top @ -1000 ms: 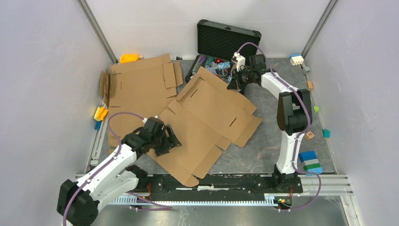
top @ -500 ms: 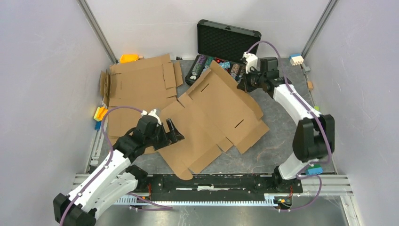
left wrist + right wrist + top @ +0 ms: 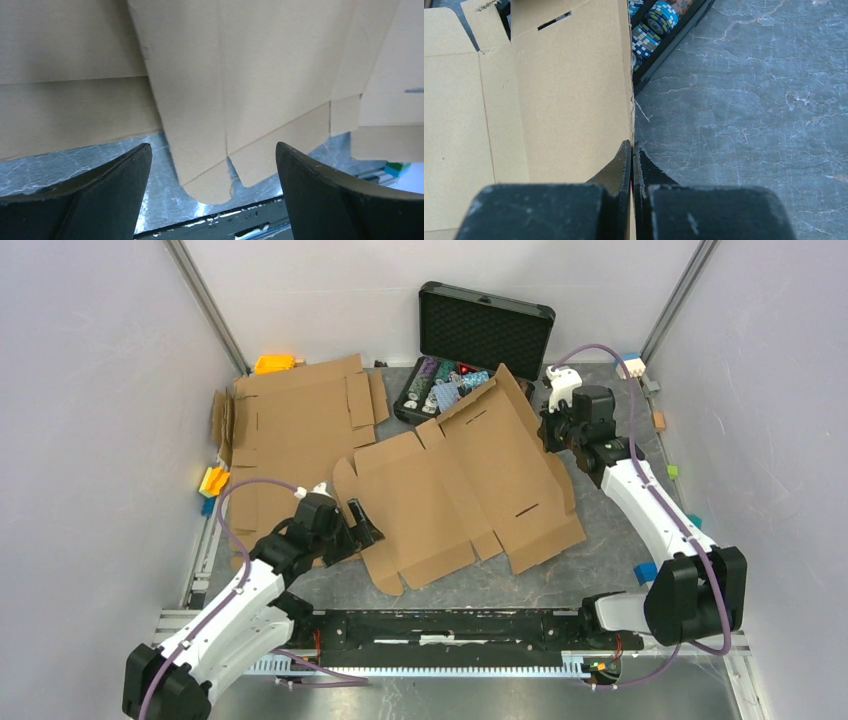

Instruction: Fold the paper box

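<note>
The paper box (image 3: 470,480) is plain unprinted brown, the case (image 3: 487,325) black with dimpled black foam lining, its chips (image 3: 663,16) striped blue and white, the table (image 3: 749,100) grey with pale marbled veins, and a small block (image 3: 272,364) at the back left orange.

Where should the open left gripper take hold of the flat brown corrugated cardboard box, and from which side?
Probably the rounded flap on the near-left edge of the brown corrugated cardboard box, approached from the left by the left gripper. That thin edge points at its open fingers with bare table beside it, and lies opposite the far edge that the right gripper pinches.
</note>
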Available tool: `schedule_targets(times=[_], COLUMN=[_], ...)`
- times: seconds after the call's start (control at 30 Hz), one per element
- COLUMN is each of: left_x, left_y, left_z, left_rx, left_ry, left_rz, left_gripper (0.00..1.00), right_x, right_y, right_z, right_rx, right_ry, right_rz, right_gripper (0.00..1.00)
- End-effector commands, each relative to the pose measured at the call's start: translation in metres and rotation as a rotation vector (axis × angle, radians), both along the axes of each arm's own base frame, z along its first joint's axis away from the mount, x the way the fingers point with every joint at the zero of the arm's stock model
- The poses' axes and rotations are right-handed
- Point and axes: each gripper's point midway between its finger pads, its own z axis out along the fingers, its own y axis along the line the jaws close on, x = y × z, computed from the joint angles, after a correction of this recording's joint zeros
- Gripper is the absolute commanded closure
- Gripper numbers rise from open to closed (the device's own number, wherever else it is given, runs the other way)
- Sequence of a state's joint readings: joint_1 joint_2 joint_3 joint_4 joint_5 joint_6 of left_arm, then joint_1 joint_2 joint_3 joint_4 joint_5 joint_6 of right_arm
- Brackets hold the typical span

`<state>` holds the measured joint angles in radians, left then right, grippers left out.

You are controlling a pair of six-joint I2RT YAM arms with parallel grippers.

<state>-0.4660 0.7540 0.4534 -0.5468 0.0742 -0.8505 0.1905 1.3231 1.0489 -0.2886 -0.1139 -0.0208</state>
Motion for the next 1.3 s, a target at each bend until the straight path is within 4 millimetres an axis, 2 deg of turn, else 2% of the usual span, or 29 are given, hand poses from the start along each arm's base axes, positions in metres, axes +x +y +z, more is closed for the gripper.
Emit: schedule_targets(times=[0.0,0.1,0.23,0.3,0.33,0.43,0.57,0.67,0.73,0.8,0.97,1.1,1.17,1.27], left_x=[0.014,0.018,0.021,0.021,0.02,0.024,0.036,0.043,0.046,0.048,0.052,0.056,0.058,0.063], left_y=[0.017,0.018,-0.006,-0.011,-0.013,-0.025,-0.026,-0.029,-0.031,-0.031,-0.03,-0.033,-0.041,-0.053], left_z=[-0.006,-0.012,-0.023,-0.031,-0.035,-0.026,0.0,0.026,0.041,0.055,0.094,0.136,0.16,0.18], left_rx=[0.05,0.045,-0.069,-0.093,-0.097,-0.145,-0.129,-0.145,-0.154,-0.141,-0.1,-0.081,-0.09,-0.086], left_ry=[-0.035,-0.057,-0.078,-0.058,-0.042,-0.074,-0.189,-0.295,-0.349,-0.381,-0.448,-0.54,-0.582,-0.595], left_rz=[0.117,0.115,0.038,0.029,0.024,-0.03,-0.071,-0.101,-0.12,-0.139,-0.185,-0.237,-0.298,-0.352], left_gripper=[0.0,0.0,0.1,0.12,0.16,0.29,0.46,0.66,0.88,0.97,0.98,0.98,0.98,0.98], right_x=[0.009,0.01,0.01,0.009,0.009,0.008,0.006,0.003,0.0,-0.004,-0.013,-0.022,-0.026,-0.032], right_y=[-0.002,0.002,0.004,0.005,0.006,0.006,0.007,0.01,0.011,0.011,0.013,0.012,0.014,0.016], right_z=[0.006,0.005,0.005,0.006,0.006,0.008,0.007,0.004,0.003,0.003,0.006,0.006,0.004,-0.008], right_rx=[0.012,0.021,0.027,0.031,0.032,0.034,0.063,0.087,0.104,0.122,0.175,0.219,0.252,0.297], right_ry=[-0.039,-0.037,-0.032,-0.026,-0.027,-0.032,-0.017,-0.012,-0.013,-0.018,-0.039,-0.08,-0.106,-0.123], right_rz=[-0.03,-0.014,-0.004,0.004,0.006,0.007,-0.012,-0.011,-0.013,-0.02,-0.032,-0.056,-0.059,-0.069], right_gripper=[1.0,1.0,1.0,1.0,1.0,1.0,1.0,1.0,1.0,1.0,1.0,1.0,1.0,1.0])
